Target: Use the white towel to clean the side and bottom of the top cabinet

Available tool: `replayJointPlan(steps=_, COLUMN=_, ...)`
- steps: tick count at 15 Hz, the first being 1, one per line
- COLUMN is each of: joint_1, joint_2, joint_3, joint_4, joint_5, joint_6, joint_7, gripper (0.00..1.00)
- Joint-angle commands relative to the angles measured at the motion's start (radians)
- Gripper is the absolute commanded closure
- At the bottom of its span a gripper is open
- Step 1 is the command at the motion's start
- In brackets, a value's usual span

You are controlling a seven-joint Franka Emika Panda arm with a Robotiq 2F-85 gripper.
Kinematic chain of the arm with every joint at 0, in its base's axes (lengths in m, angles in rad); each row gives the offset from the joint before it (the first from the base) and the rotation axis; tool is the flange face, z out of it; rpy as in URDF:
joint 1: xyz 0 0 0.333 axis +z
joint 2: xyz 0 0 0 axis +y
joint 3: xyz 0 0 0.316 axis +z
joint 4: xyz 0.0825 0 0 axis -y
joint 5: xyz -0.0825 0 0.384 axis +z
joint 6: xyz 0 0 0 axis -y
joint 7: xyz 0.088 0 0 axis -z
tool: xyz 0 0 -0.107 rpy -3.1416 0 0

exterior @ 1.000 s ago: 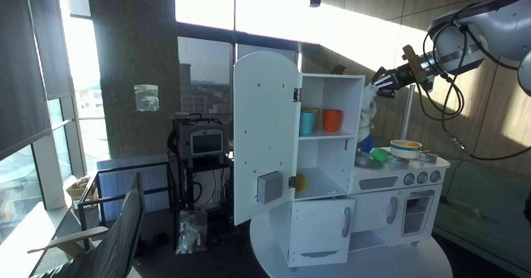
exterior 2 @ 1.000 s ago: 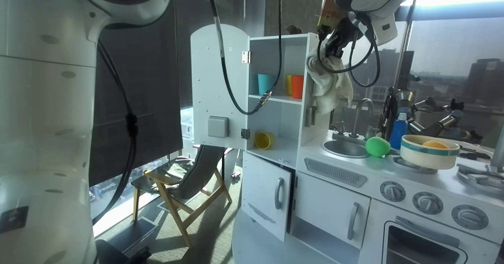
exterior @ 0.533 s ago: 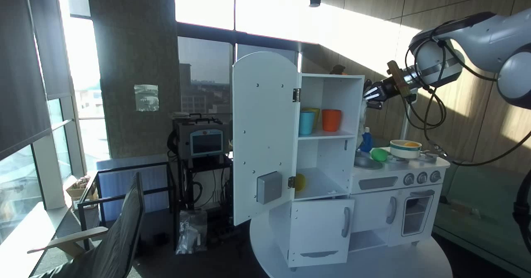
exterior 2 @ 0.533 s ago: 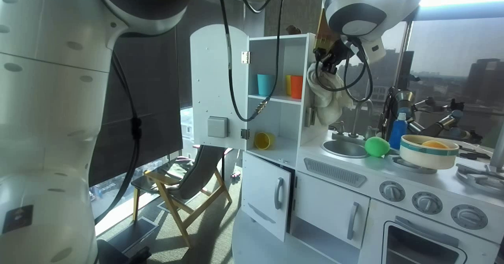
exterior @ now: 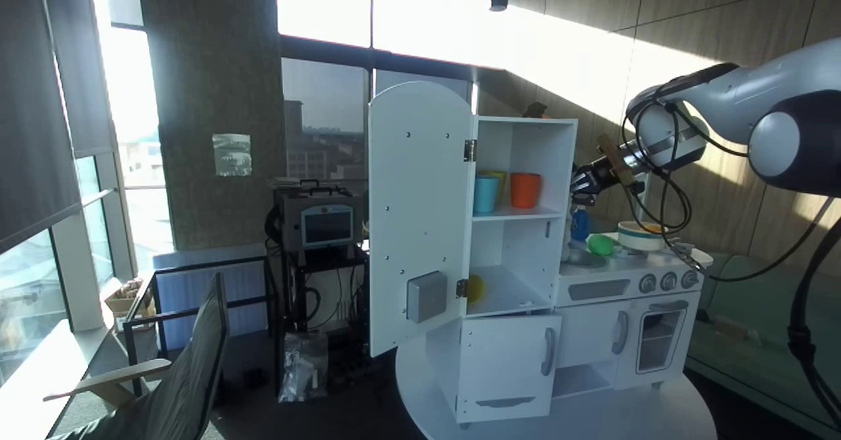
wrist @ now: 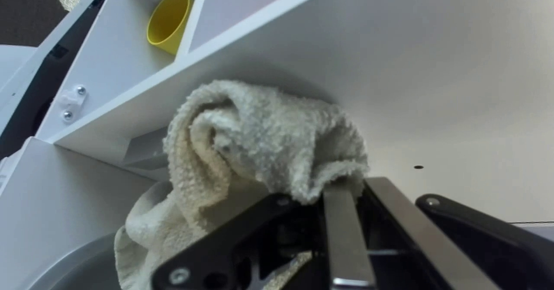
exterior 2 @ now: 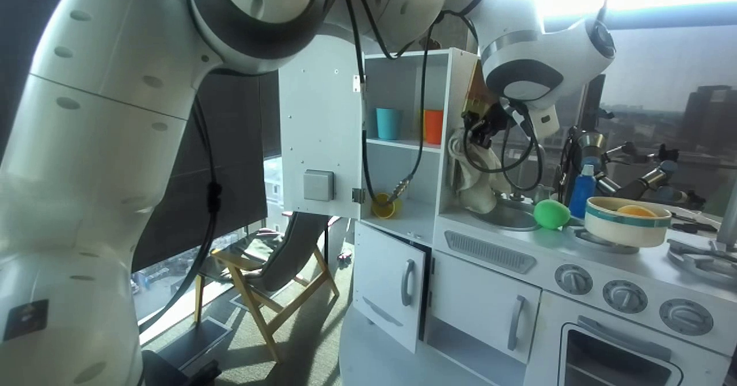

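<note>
Robot arm point(exterior 2: 86, 201): in an exterior view, its white links stood well left of the top cabinet point(exterior: 555, 144) and spanned across to its right side.
Chair point(exterior 2: 292, 253): wooden-framed and dark-backed, it stood low, left of the top cabinet.
Door point(exterior: 420, 217): tall, white and round-topped, it was hinged to the top cabinet's left edge and stood wide open.
Inside the top cabinet: low down, a yellow cup point(wrist: 168, 19) lay on its side; above it, a light blue cup point(exterior: 485, 195), a second yellow cup point(exterior: 501, 178) and an orange cup point(exterior: 525, 190) stood upright.
White towel point(wrist: 268, 138): bunched at the top and floppy below, it was right at the outer face of the top cabinet's right side wall, its loose end hanging low beside that wall; whether it pressed on the wall could not be told.
Gripper point(wrist: 359, 184): just right of the top cabinet, tilted downward, its fingers were clamped together on the towel.
Counter point(exterior 2: 547, 239): right of the top cabinet, it had a sink point(exterior 2: 512, 219), a green ball point(exterior 2: 551, 214), a blue bottle point(exterior 2: 582, 193) and a white pot point(exterior 2: 625, 229) with a round orange thing point(exterior 2: 636, 210) inside.
</note>
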Motion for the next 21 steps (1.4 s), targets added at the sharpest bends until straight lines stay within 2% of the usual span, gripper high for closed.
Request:
replayJointPlan(steps=1, joint_1=0.008, joint_2=0.069, joint_3=0.014, joint_4=0.107, joint_5=-0.033, joint_6=-0.011, joint_7=0.054, gripper=0.94)
replayJointPlan(steps=7, joint_1=0.001, joint_2=0.109, joint_3=0.028, joint_4=0.273, joint_5=-0.113, joint_6=-0.016, joint_7=0.112, gripper=0.95)
replayJointPlan(steps=11, joint_1=-0.007, joint_2=0.043, joint_3=0.029, joint_4=0.264, joint_5=-0.143, joint_6=0.001, joint_7=0.091, gripper=0.95)
replayJointPlan(steps=13, joint_1=0.005, joint_2=0.007, joint_3=0.008, joint_4=0.225, joint_5=-0.143, joint_6=-0.008, joint_7=0.076, gripper=0.96)
replayJointPlan(steps=17, joint_1=-0.038, joint_2=-0.022, joint_3=0.029, joint_4=0.168, joint_5=-0.085, joint_6=-0.176, joint_7=-0.003, gripper=0.96)
replayJointPlan(steps=21, joint_1=-0.069, joint_2=0.005, joint_3=0.037, joint_4=0.128, joint_5=-0.057, joint_6=-0.295, joint_7=-0.076, gripper=0.95)
